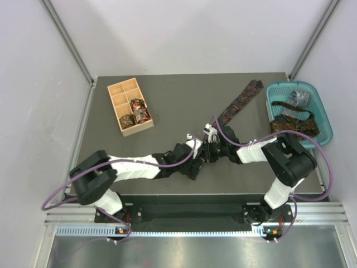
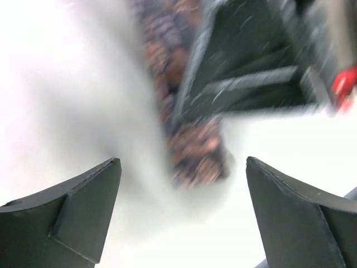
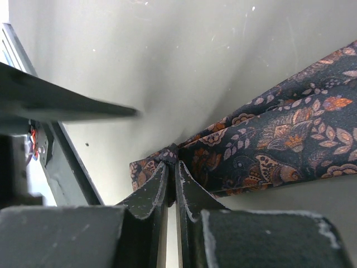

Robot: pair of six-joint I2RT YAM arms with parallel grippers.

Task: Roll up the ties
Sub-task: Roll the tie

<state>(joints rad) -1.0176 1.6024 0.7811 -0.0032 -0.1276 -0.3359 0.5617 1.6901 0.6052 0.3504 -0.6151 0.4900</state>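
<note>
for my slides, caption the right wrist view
Right end effector shut on one end of the paisley tie on the table

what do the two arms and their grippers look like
Both the left arm and right arm have white shells with black joints, and a purple cable loops along each. The left fingers and right fingers are matte black tapered wedges, the right ones scuffed pale at the edges.

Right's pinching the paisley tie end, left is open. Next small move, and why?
Probably ease the left gripper in and close it on the tie end. That end lies just ahead between its open fingers, the right gripper is shut on it, and the rest lies flat, unrolled.
</note>
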